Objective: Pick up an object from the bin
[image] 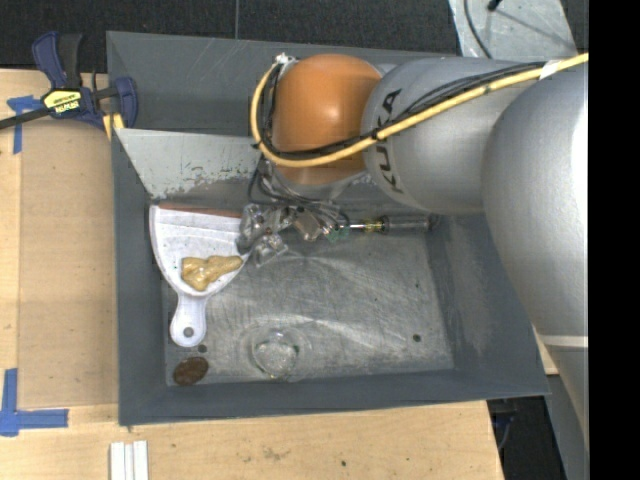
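Note:
My gripper [268,232] hangs low in the back left part of the bin, under the orange cover. It is at the right edge of a white plastic scoop [195,238], which lies flat with its handle pointing toward the front. On the scoop's front lip rests a tan lumpy piece [208,270], just left of the gripper. A thin dark tool with a green and yellow band [385,226] lies on the bin floor to the gripper's right, partly hidden by the arm.
A brown round disc [190,370] lies in the front left corner. A clear round object [276,352] sits near the front wall at the middle. The arm covers the bin's back right.

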Controlling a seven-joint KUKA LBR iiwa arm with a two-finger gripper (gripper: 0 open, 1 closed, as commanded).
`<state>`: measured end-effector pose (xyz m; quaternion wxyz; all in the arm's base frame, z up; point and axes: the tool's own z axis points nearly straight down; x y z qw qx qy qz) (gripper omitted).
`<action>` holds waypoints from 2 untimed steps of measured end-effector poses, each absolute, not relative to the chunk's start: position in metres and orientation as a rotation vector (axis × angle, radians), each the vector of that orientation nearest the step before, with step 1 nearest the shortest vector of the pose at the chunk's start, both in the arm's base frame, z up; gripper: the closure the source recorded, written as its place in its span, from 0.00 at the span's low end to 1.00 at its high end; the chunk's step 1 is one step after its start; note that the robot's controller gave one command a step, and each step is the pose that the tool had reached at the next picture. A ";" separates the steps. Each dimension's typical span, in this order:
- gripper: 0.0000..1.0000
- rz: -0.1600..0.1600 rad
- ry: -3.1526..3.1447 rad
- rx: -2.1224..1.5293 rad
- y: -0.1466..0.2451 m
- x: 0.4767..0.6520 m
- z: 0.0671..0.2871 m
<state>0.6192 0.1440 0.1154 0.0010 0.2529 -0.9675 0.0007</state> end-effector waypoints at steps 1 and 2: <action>1.00 0.002 -2.980 1.008 0.156 0.610 0.142; 1.00 -0.001 -2.917 1.164 0.171 0.607 0.187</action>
